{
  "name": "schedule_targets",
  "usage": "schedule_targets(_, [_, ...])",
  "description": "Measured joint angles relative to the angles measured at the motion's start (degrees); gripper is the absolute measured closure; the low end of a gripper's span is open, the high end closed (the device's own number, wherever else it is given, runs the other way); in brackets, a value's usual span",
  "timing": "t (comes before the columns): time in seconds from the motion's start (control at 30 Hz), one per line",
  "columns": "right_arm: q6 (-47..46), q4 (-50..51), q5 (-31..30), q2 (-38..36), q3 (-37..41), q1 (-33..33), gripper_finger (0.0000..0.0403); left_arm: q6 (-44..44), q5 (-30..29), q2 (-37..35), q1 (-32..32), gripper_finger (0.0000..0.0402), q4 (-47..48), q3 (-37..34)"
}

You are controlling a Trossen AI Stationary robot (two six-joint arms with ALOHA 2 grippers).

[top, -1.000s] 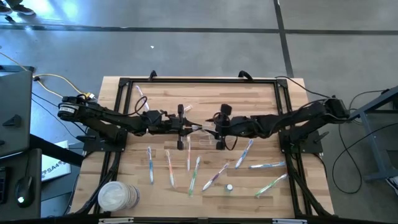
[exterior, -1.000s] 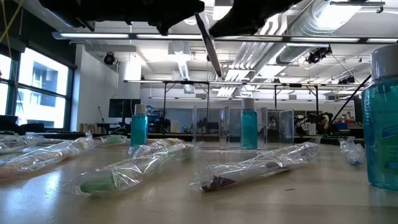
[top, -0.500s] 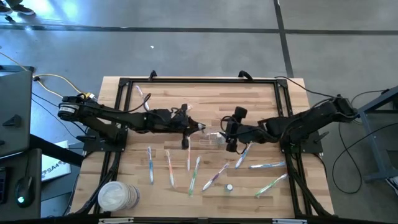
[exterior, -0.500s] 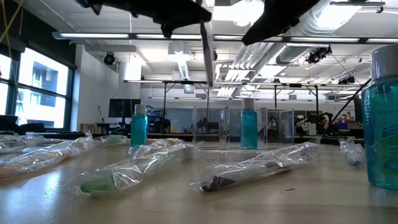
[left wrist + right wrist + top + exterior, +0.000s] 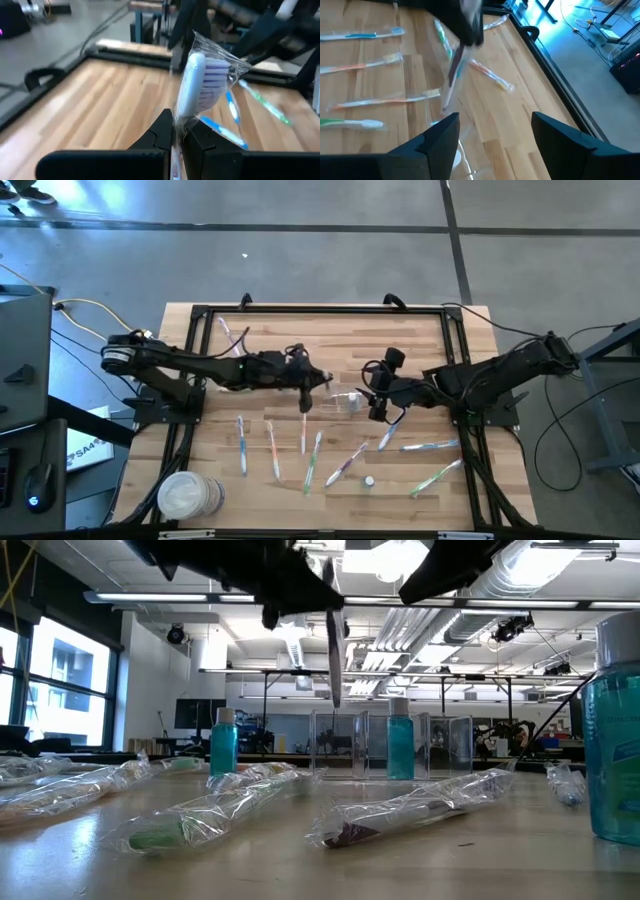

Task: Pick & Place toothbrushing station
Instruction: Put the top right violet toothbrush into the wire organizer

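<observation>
A toothbrush in a clear wrapper (image 5: 333, 645) hangs above the table's middle, and my left gripper (image 5: 312, 387) is shut on it. Its pale bristled head (image 5: 196, 80) stands up past the fingertips in the left wrist view. My right gripper (image 5: 377, 393) stands open a little to the right of it, with nothing between its fingers (image 5: 440, 140). The small transparent container (image 5: 345, 402) sits on the table between the two grippers. Several more wrapped toothbrushes (image 5: 312, 460) lie flat nearer the front edge, with a tiny white-capped tube (image 5: 369, 480) among them. My left gripper pinches the wrapped toothbrush between its two fingers at the neck, just under the head (image 5: 179, 127). The fingers come nearly level from the table's left and lie across the brush. The brush is lifted clear and almost upright, head up, with its handle (image 5: 335, 680) hanging below the fingers.
A stack of round clear lids (image 5: 190, 495) sits at the front left corner. One toothbrush (image 5: 228, 335) lies near the far left. A black frame (image 5: 320, 310) runs around the tabletop. In the low view, blue bottles (image 5: 223, 743) stand on the table.
My right gripper has drawn back from the toothbrush toward the table's right edge. My left gripper has gone a little toward the right and rolled. The brush it holds has swung from slanting to nearly upright, still clear of the table.
</observation>
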State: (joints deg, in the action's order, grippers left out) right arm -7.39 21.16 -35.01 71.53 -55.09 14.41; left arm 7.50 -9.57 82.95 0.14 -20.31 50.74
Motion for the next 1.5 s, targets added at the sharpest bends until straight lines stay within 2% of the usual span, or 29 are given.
schedule_targets(0.3, [-0.1,0.1,0.0,0.0,0.0,0.0,0.0162,3.4,4.3,5.2,2.2,0.0390,-1.2,0.0])
schedule_targets(0.5, [-0.1,0.1,0.7,0.0,0.0,0.0,0.0162,3.7,4.0,6.2,2.5,0.0390,-1.8,0.0])
schedule_targets(0.7, [0.1,-1.2,0.8,0.0,1.9,0.0,0.0162,5.3,3.2,9.2,2.5,0.0386,-7.1,-2.0])
schedule_targets(0.9, [0.1,-2.9,0.8,0.0,3.6,-0.3,0.0162,2.5,2.5,10.2,2.5,0.0390,-12.4,-3.4])
schedule_targets(1.37, [1.1,-3.9,0.6,0.0,3.7,-0.3,0.0162,2.8,0.9,14.7,2.5,0.0390,-16.1,-3.2])
schedule_targets(1.5, [1.1,-4.2,0.7,0.0,3.7,-0.3,0.0162,3.1,1.1,14.7,2.5,0.0376,-15.8,-3.2])
